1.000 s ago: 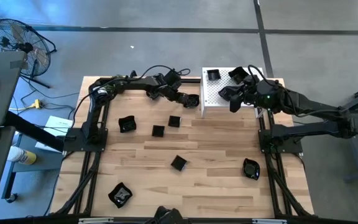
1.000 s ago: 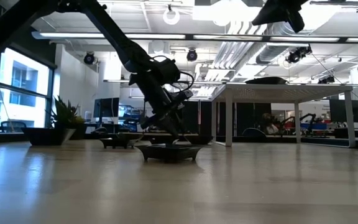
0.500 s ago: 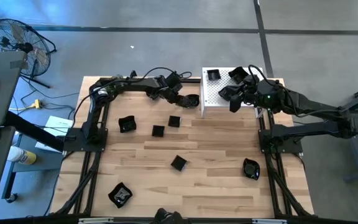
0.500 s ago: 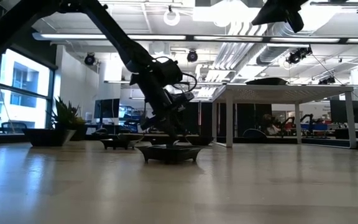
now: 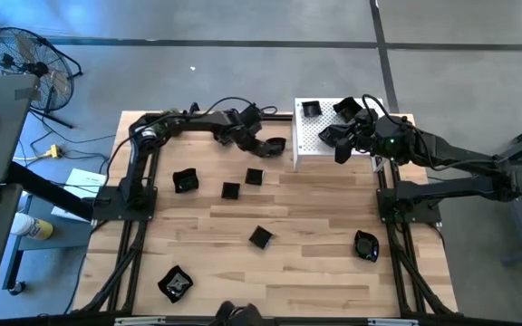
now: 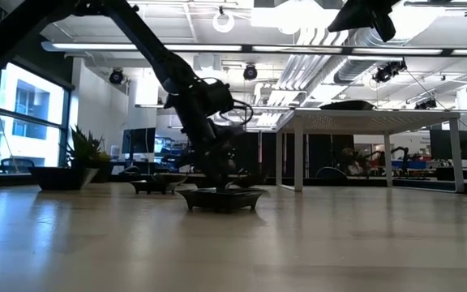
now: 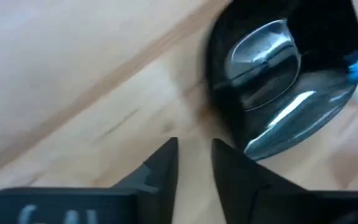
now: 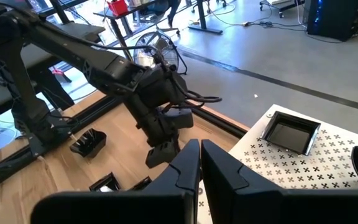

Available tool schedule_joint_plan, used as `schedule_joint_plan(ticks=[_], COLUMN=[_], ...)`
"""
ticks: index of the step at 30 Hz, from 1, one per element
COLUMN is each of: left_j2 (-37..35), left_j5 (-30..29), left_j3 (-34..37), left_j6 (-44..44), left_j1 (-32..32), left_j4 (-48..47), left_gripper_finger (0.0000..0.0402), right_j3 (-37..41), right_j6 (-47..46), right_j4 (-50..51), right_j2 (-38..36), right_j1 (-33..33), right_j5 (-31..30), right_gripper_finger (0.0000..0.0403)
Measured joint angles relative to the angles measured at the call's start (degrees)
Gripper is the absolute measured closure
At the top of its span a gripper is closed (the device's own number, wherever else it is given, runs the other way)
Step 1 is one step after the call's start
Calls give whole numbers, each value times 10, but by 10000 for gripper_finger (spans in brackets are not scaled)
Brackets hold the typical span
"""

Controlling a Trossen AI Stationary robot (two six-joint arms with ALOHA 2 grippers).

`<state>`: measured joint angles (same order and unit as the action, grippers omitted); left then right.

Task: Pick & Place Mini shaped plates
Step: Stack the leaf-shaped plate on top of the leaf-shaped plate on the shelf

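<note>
Spotted the left end effector (image 5: pixel 264 145) down low at the far side of the table (image 5: pixel 315 263), just beside the white perforated stand (image 5: pixel 333 159). Looked like the approach for a pick. Caught its fingers (image 7: pixel 161 163) parted by only a narrow gap, with bare wood between them and nothing pinched. Found the target plate (image 7: pixel 284 74), a glossy black rounded dish, flat on the wood just past the fingertips and off to one side, its near rim right up against one finger. Could not tell whether that finger touched the rim. Judged the offset deliberate, meant to put one finger inside the rim and one outside, though the line-up seemed off.

Noted the right end effector (image 5: pixel 339 143) hanging above the stand, fingers pressed together and empty. Waiting its turn, most likely, parked clear of the left arm's reach.

Counted two more plates already up on the stand, a square plate (image 5: pixel 311 110) and a darker one (image 5: pixel 347 107) — the drop-off spot, by the look of it. Saw the remaining plates (image 5: pixel 231 191) scattered loose over the table, well apart from both end effectors — plenty left to move.
</note>
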<state>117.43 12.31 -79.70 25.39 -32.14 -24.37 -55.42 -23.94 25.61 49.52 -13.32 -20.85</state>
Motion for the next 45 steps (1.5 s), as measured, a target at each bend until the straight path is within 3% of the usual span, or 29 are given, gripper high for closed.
schedule_joint_plan(ticks=[5,13,25,29,37,45], left_j2=[0,-26,-14,-14,-14,-8], left_j5=[6,57,51,51,51,51], left_j3=[0,1,0,0,0,0], left_j6=[-37,-37,-9,-8,4,19], left_j1=[-6,-5,-4,-4,-4,-4], left_j4=[-34,-8,6,8,9,42], left_gripper_finger=[392,383,380,350,247,234], right_j3=[0,0,0,0,0,0], right_j6=[0,0,5,5,4,4], right_j4=[3,3,3,2,2,2], right_j2=[0,0,0,0,0,0], right_j1=[0,0,0,0,0,0], right_j5=[0,0,-2,-2,-2,-5], right_gripper_finger=[391,391,391,391,391,391])
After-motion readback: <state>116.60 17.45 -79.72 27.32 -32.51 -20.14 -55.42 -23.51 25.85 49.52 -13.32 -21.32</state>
